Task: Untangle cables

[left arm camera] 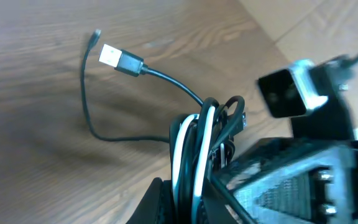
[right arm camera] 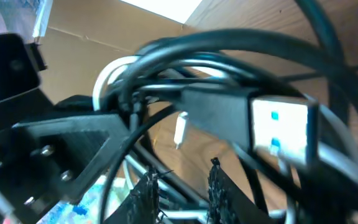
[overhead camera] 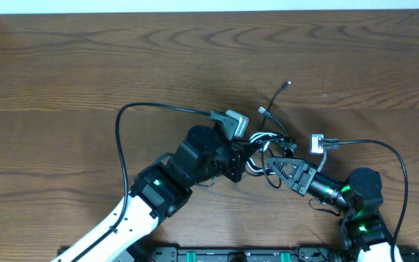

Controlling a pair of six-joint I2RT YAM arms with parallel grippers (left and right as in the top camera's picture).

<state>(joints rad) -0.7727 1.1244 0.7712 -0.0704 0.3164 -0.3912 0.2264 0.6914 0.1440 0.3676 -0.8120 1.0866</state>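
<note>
My left pincer (left arm camera: 184,206) pinches the thin black and white cables (left arm camera: 196,140) steady, so my right pincer (right arm camera: 182,186), slightly spread just beside, can pick loops.

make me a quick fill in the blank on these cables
The left gripper is shut on the cables: all black but one, which is ___. The USB plug ends a ___ cable. The table is made of ___.
Missing: white; black; wood.
</note>
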